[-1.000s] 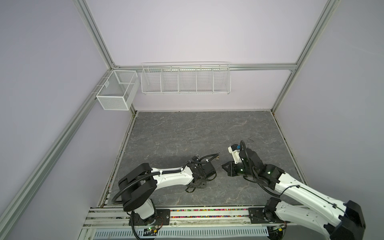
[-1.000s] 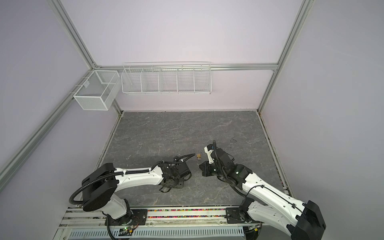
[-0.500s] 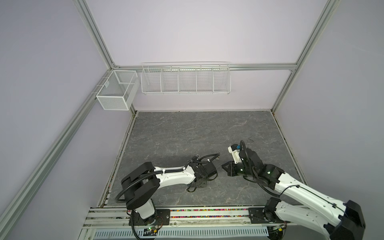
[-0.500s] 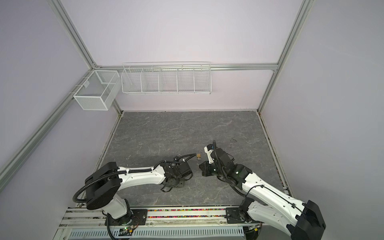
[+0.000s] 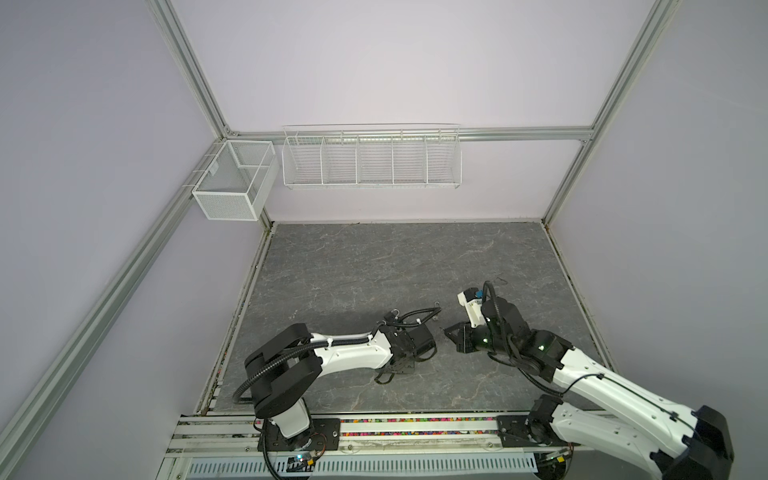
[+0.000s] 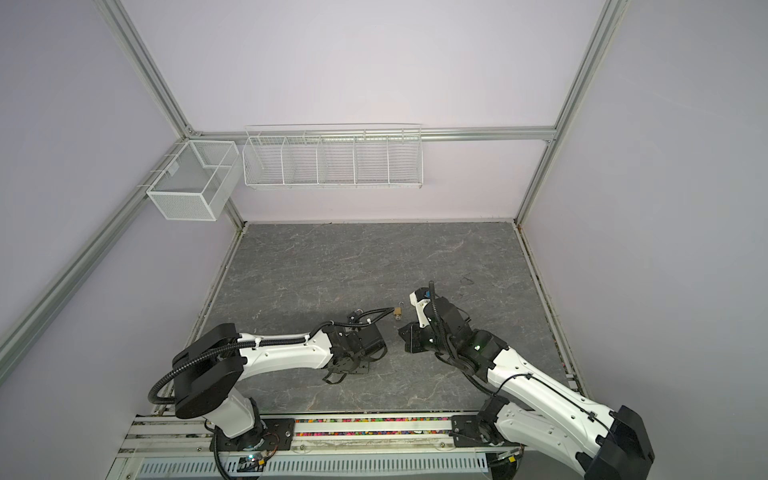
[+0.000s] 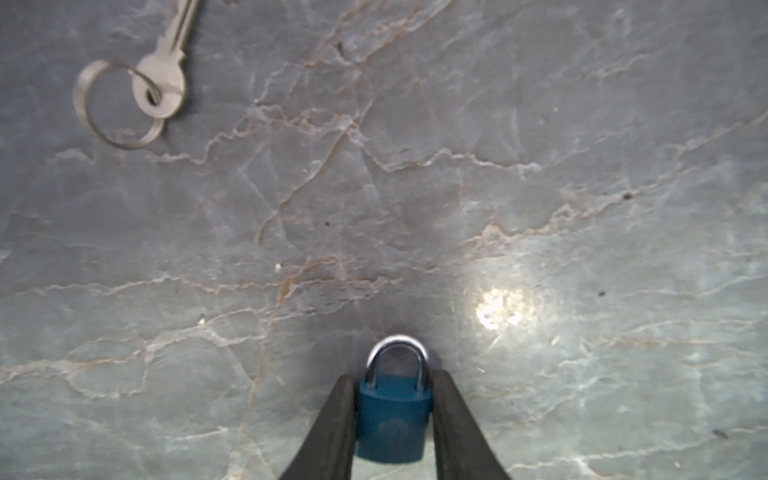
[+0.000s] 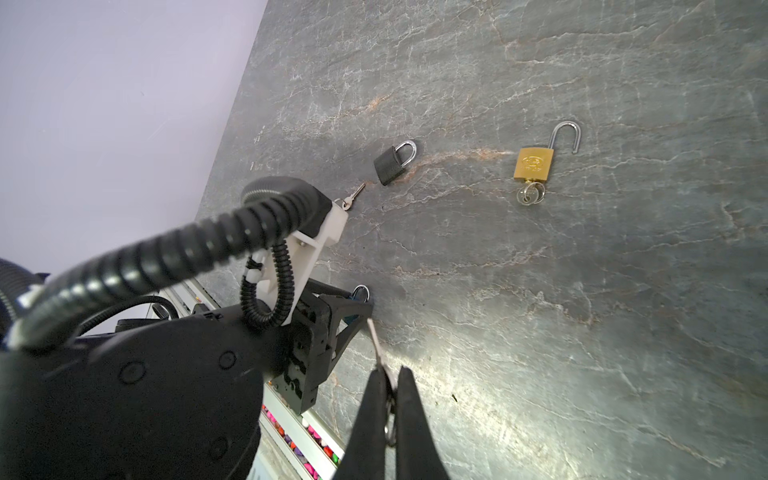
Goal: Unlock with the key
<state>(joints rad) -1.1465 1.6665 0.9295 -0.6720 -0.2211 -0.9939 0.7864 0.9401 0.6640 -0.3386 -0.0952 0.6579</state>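
Padlock (image 7: 392,419) gripped, key in hand, not yet unlocked.
L end effector (image 7: 395,378) clamps lock body; R end effector (image 8: 390,372) pinches key (image 8: 374,338); insert & turn still to do.

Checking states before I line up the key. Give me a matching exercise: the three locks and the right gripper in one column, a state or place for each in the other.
1. blue lock
2. brass lock
3. black lock
4. right gripper

A. shut on a key
B. shackle open, on the table
C. shackle shut, free on the table
D. shackle shut, in the left gripper

Pairs: 1-D, 2-B, 3-C, 4-A
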